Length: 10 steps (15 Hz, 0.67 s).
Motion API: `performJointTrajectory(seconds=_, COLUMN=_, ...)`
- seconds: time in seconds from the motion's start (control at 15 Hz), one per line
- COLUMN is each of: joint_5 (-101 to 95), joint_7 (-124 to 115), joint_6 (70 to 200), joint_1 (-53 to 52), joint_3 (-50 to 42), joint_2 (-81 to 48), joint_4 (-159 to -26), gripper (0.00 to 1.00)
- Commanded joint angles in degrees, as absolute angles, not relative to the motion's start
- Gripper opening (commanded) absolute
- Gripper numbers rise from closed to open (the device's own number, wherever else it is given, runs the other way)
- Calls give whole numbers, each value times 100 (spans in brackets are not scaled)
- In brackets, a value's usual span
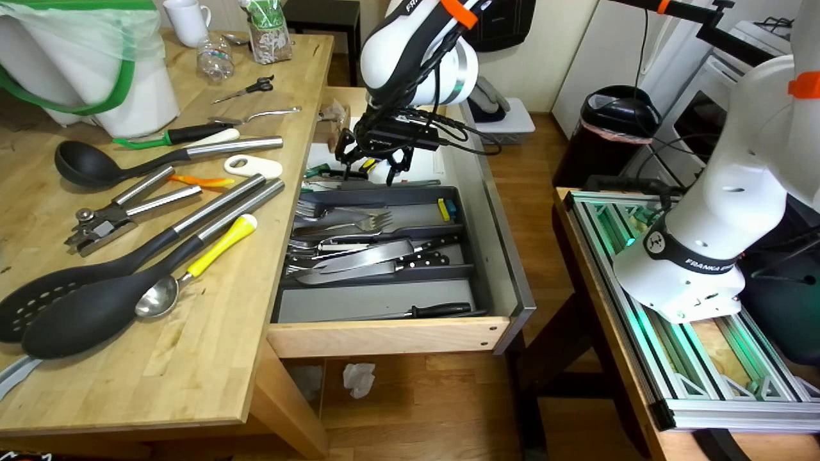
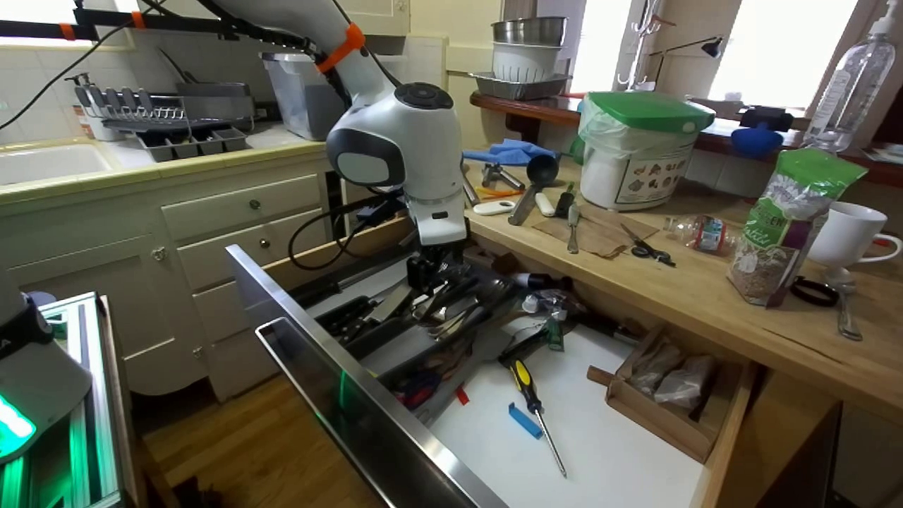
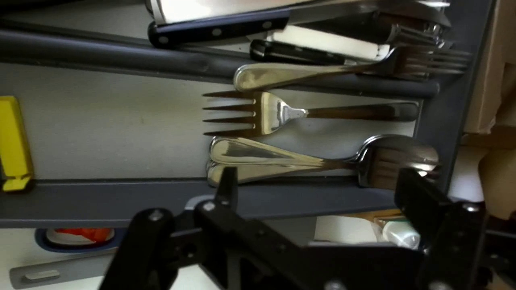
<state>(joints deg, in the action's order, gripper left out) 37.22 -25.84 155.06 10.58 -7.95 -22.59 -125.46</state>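
The black gripper with jointed bars (image 3: 318, 181) hangs above the smooth dark grey plastic tray (image 3: 121, 201); its two fingers (image 3: 421, 201) stand wide apart and have hold of nothing. Nearest to it is a stacked pair of smooth, polished metal cutlery pieces (image 3: 298, 159), lying in a compartment of the tray. Their rounded handles spread slightly apart, and at the end shows a round spoon bowl (image 3: 393, 151) with dark tine shapes over it; whether these are a fork or a reflection, I cannot tell. In the wrist view one fingertip appears close to the bowl, but touching cannot be judged. In the same compartment lie a shiny four-tined metal fork with a broad head (image 3: 296, 113) and a bright yellow plastic piece of long block shape (image 3: 14, 141). A slimmer metal fork (image 3: 314, 72) rests across the divider (image 3: 100, 52), near a steel knife (image 3: 242, 28) whose black handle has round rivets. The tray stands in an open wooden drawer with flat white bottom (image 2: 600, 409), where also lies a yellow-and-black screwdriver with thin steel shaft (image 2: 534, 403).

As for writing, "FRANKA" can be read on the dark band of the glossy white robot arm (image 1: 672, 307). A white plastic bin with green lid (image 2: 603, 173) bears a label (image 2: 652, 171) with small pictures; its words are too small to read.
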Motion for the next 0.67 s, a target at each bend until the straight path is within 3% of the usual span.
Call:
performJointTrajectory(seconds=0.0, joint_5=3421, joint_7=-4007, joint_6=15373, joint_1=714, joint_3=-1224, joint_2=-2546, joint_4=-12157, gripper=100)
performJointTrajectory(seconds=0.6, joint_5=3667, joint_7=-6504, joint_6=14974, joint_1=897, joint_3=-1198, joint_2=-2898, joint_4=-11500, gripper=100)
